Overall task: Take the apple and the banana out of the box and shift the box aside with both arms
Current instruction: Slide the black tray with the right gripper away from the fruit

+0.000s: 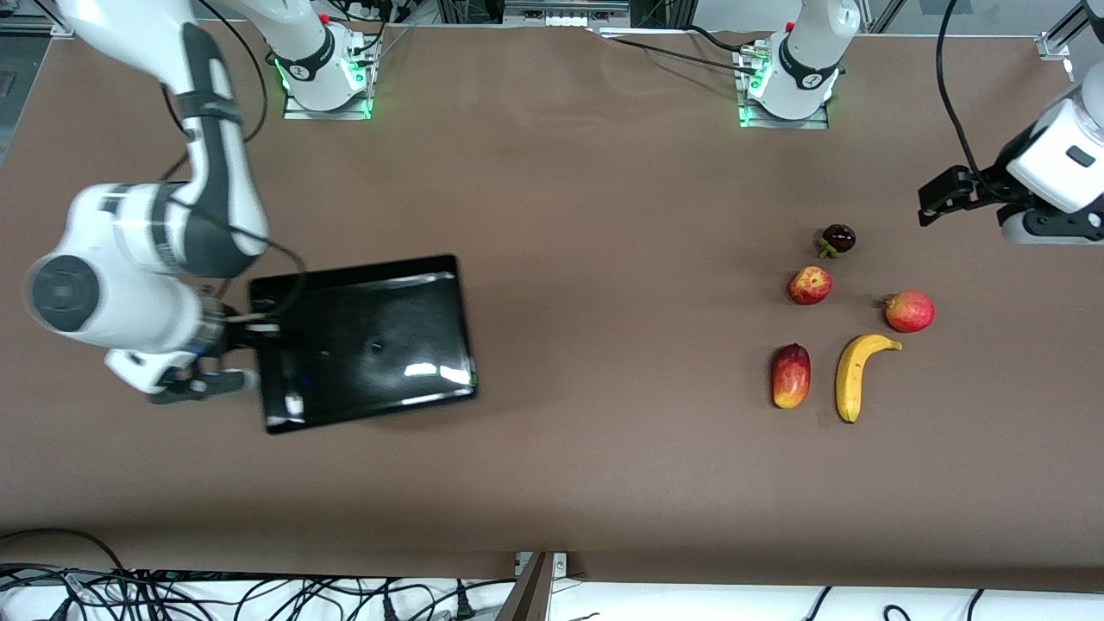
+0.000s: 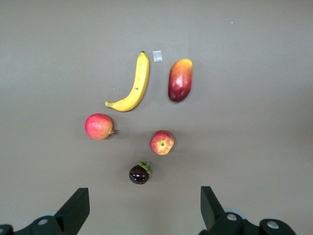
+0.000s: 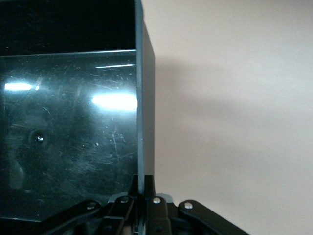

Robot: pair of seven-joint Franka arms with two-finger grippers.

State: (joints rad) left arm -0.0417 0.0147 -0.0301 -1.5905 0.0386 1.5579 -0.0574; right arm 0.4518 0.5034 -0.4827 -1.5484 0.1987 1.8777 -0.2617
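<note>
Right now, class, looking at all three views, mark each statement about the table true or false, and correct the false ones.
1. The right tool grips the black tray's wall. True.
2. The banana lies in the tray. False: it lies on the table, beside the mango.
3. The left tool holds an apple. False: it is open and empty, above the fruits.
4. The tray is empty. True.

box (image 1: 371,341) toward right arm's end, banana (image 1: 854,374) beside apple (image 1: 810,285)
</note>
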